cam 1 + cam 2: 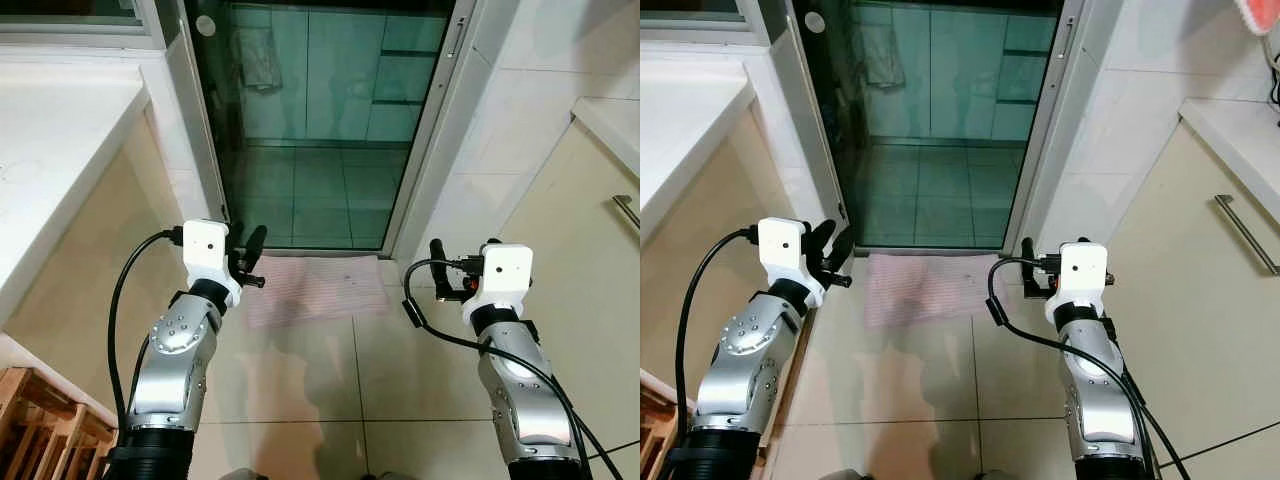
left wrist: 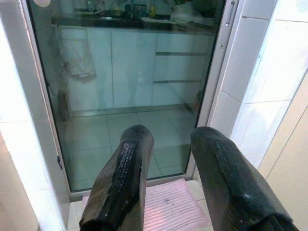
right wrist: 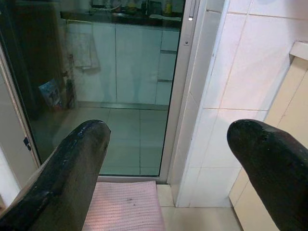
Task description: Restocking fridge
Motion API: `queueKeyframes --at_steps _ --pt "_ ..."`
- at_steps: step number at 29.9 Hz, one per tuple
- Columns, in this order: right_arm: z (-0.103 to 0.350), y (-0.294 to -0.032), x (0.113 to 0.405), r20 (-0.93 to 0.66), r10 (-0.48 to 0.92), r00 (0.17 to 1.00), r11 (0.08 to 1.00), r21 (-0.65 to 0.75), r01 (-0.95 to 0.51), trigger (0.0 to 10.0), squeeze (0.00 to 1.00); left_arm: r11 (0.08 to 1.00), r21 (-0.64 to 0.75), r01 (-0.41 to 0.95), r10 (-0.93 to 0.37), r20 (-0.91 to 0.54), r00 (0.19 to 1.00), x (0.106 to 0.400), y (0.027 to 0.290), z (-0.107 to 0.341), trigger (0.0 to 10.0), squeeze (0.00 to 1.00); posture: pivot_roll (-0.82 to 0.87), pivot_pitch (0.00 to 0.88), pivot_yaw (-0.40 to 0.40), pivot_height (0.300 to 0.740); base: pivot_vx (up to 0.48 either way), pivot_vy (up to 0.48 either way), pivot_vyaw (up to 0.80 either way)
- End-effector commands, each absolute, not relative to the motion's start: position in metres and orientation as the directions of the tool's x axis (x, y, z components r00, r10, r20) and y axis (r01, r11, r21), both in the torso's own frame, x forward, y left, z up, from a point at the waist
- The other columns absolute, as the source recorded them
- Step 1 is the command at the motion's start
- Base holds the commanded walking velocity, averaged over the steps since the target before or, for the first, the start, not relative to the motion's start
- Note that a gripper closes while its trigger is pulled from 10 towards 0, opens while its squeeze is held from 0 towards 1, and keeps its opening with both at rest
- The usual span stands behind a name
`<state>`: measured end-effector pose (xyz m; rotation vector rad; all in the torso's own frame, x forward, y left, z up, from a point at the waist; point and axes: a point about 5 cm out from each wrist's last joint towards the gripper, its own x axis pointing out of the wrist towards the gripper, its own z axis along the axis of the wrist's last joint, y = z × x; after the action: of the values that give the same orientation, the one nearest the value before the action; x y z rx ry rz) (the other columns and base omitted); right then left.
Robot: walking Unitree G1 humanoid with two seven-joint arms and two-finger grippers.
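No fridge or groceries are in sight. Both arms are raised in front of me over a tiled floor. My left gripper [image 1: 248, 250] points toward a glass sliding door [image 1: 320, 120]; in the left wrist view its two black fingers [image 2: 125, 168] stand a small gap apart with nothing between them. My right gripper [image 1: 448, 258] is held at the same height, near the door's white frame. Its fingers [image 3: 72, 163] are spread wide and hold nothing.
A pink mat [image 1: 310, 288] lies on the floor at the door's threshold. A white counter [image 1: 50, 150] runs along my left, with a wooden crate [image 1: 40, 420] below it. A beige cabinet with a metal handle [image 1: 627, 210] stands on my right.
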<state>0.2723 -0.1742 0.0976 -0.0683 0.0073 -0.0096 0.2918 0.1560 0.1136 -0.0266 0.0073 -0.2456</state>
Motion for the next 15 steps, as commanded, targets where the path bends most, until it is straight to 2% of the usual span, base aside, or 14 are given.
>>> queueKeyframes --at_steps 1,10,11,15 --pt "0.096 -0.177 0.273 -0.024 -0.012 1.0 0.997 -0.078 0.01 10.0 0.0 0.968 -0.016 0.25 -0.25 -0.005 0.968 0.293 0.154 0.114 10.0 0.0 -0.03 0.0 -0.011 0.74 0.0 0.0 0.0" --pt "0.095 -0.177 0.273 -0.025 -0.019 1.0 0.999 -0.048 0.017 10.0 0.0 0.968 -0.016 0.249 -0.249 -0.004 0.968 0.294 0.154 0.114 10.0 0.0 0.0 0.0 0.0 0.74 0.0 0.0 0.0" --pt "0.094 -0.171 0.279 -0.033 -0.011 0.999 0.999 -0.042 0.009 10.0 0.0 0.962 -0.009 0.273 -0.273 -0.031 0.962 0.298 0.148 0.111 10.0 1.0 -0.03 0.0 -0.011 0.74 0.0 0.0 0.0" --pt "0.095 -0.161 0.287 -0.04 0.004 0.999 0.999 -0.042 -0.006 10.0 0.0 0.954 -0.008 0.301 -0.301 -0.075 0.951 0.304 0.141 0.106 10.0 1.0 -0.03 0.0 -0.013 0.74 0.0 0.0 0.0"
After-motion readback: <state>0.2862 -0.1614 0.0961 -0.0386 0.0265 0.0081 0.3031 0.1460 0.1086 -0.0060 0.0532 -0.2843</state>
